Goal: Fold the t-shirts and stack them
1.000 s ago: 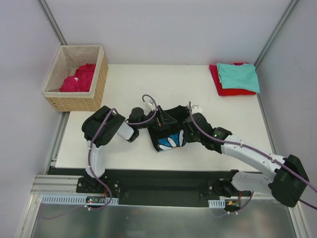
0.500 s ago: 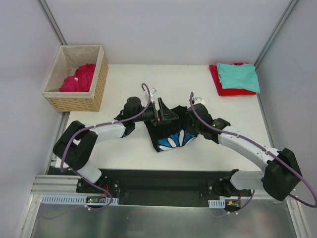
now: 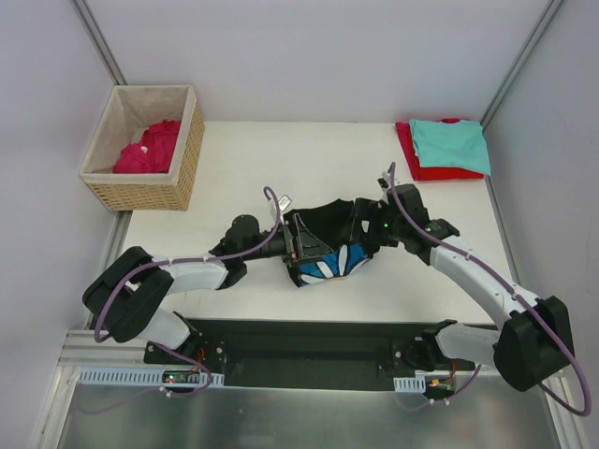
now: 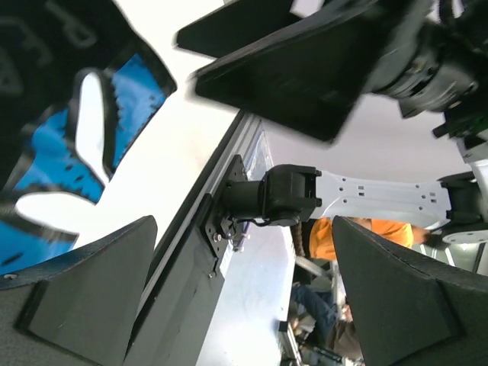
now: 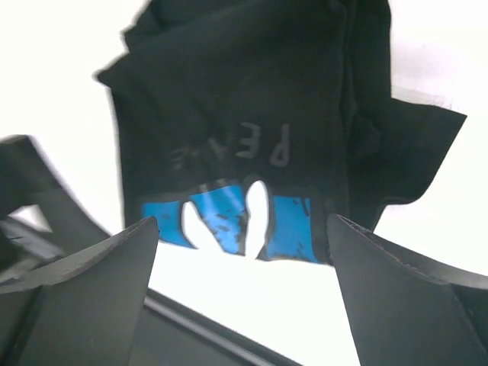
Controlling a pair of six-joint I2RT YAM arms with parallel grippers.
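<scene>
Along the near edge of the counter [image 3: 281, 159], only a thin strip of bare surface lies in front of the black t-shirt [image 3: 329, 262]. The shirt lies crumpled at mid-counter, its blue-and-white flower print turned toward that edge.

The left end effector [image 3: 303, 245] sits at the shirt's left side, over the cloth. Its fingers [image 4: 91, 297] are spread wide and hold nothing. This arm has lifted its end effector and stretched out flatter since the earlier frame, with its elbow now down at the near left.

The right end effector [image 3: 363, 229] hovers over the shirt's right side. Its fingers [image 5: 84, 282], pinched together a second ago, now stand fully apart. The cloth [image 5: 244, 114] lies loose beneath them, and the wrist has risen a little over the right of the shirt.

Beyond the shirt a broad band of bare counter runs to the far edge. Far left of the shirt, well apart, stands the wicker basket [image 3: 150, 187] with a crimson-pink shirt [image 3: 150, 147] inside. Far right of it, at the counter's corner, a folded teal shirt [image 3: 451, 145] lies on a red shirt [image 3: 421, 168].
</scene>
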